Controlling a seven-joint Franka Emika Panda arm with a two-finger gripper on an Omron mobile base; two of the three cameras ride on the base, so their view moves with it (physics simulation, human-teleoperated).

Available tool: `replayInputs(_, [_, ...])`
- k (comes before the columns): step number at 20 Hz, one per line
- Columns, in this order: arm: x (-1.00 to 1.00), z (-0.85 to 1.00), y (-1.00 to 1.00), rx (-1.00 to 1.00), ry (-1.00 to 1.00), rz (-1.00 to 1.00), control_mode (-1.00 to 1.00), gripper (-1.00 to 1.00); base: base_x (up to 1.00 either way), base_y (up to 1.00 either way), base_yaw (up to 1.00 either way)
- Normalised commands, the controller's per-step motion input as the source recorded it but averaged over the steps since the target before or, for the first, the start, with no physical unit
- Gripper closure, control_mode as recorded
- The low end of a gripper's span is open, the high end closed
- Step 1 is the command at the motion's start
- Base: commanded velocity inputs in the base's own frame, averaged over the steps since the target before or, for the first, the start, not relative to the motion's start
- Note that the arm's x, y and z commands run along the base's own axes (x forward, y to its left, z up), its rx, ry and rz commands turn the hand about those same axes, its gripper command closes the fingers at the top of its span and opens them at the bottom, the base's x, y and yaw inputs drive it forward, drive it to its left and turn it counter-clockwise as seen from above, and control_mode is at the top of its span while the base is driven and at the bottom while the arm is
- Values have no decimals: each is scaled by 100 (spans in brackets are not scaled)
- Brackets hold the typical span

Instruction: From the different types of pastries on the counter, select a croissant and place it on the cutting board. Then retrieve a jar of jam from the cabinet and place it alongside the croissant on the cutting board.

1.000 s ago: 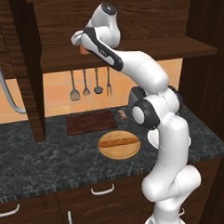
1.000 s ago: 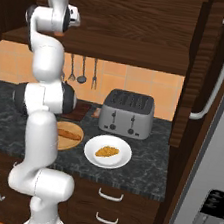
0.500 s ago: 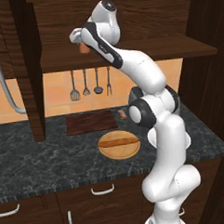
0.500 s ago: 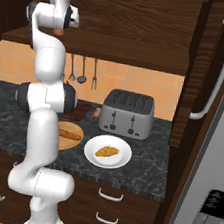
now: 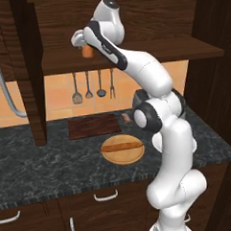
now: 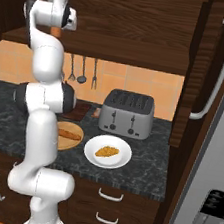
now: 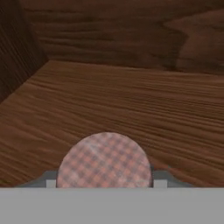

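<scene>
Hand view has the jam jar (image 7: 104, 159) right up against the camera, checkered lid between the claw (image 7: 105, 183) fingers, so the claw looks closed on it, up on the cabinet shelf (image 5: 147, 51). Risk I see: pulling out too fast could make it slip or clip the shelf edge. Down on the table (image 5: 43, 164), the cutting board (image 5: 94, 125) sits bare; the croissant (image 6: 107, 151) is on a white plate (image 6: 122, 158), with a toaster (image 6: 127, 113) nearby.
</scene>
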Motion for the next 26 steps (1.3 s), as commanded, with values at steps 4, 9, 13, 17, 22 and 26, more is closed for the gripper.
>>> replayInputs(4, [-100, 32, 0, -4, 8, -1, -100, 100, 0, 0, 0])
replayInputs(9, [-64, 18, 4, 2, 0, 0, -100, 100, 0, 0, 0])
replayInputs(13, [-99, -66, 18, 0, -15, -2, -100, 100, 0, 0, 0])
replayInputs(17, [-100, -100, 4, 0, -24, -6, -100, 100, 0, 0, 0])
replayInputs(22, [-100, -87, 0, 8, -12, -7, -100, 100, 0, 0, 0])
replayInputs(26, [-51, -42, 0, 17, 1, -5, -100, 100, 0, 0, 0])
